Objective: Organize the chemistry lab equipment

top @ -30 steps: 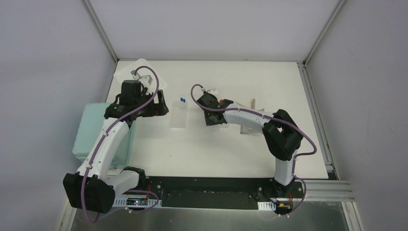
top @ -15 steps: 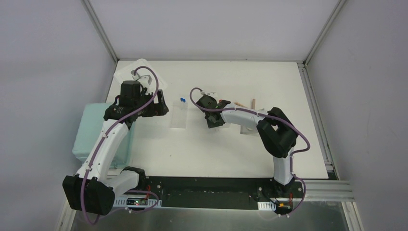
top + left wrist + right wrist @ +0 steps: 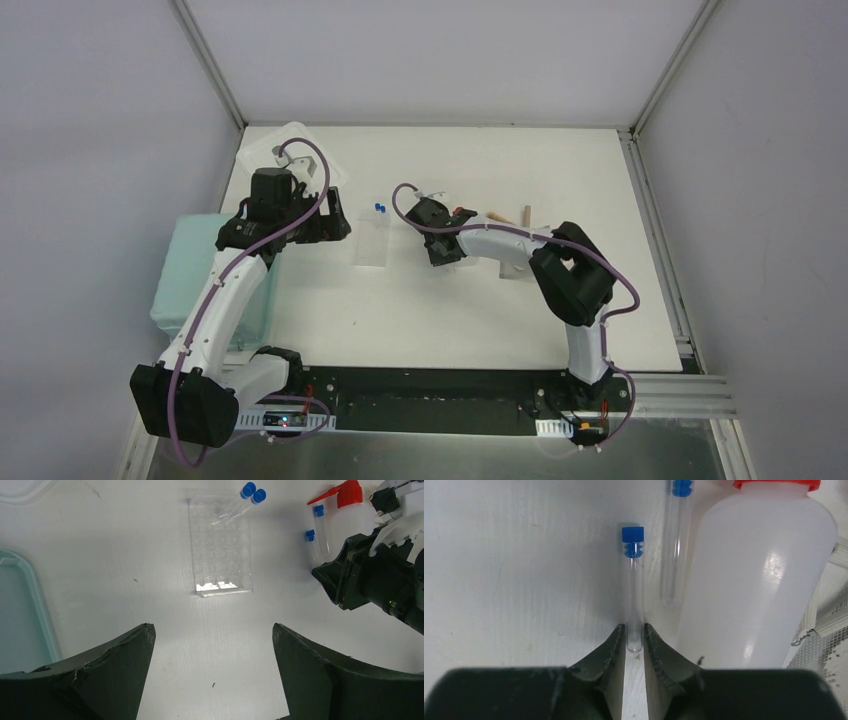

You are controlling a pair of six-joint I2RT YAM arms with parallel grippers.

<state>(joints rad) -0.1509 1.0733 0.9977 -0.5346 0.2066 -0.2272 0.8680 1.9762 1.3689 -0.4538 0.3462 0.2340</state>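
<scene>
— Right gripper point(image 3: 634, 630), entry one: jaws barely wider than the blue-capped tube point(image 3: 633, 580), flanking its rounded end. I can't tell whether the pads actually bite.

— Tube's lie?

— Flat on the table point(image 3: 514, 580), long axis near-to-far, cap at the far end, straight ahead of my claw. Second tube point(image 3: 675, 555) lies just right of it, squeeze bottle point(image 3: 749, 590) right again. The tube rack point(image 3: 220, 545) is to the left, with two capped tubes point(image 3: 248, 491) slotted at its far end. Left gripper point(image 3: 211, 630) is wide open and empty, left of the rack, so my right arm is nearer.

— Obscured?

— Second tube's cap and the bottle's spout are cut off in the right wrist view. From above, my wrist hides both loose tubes.
</scene>
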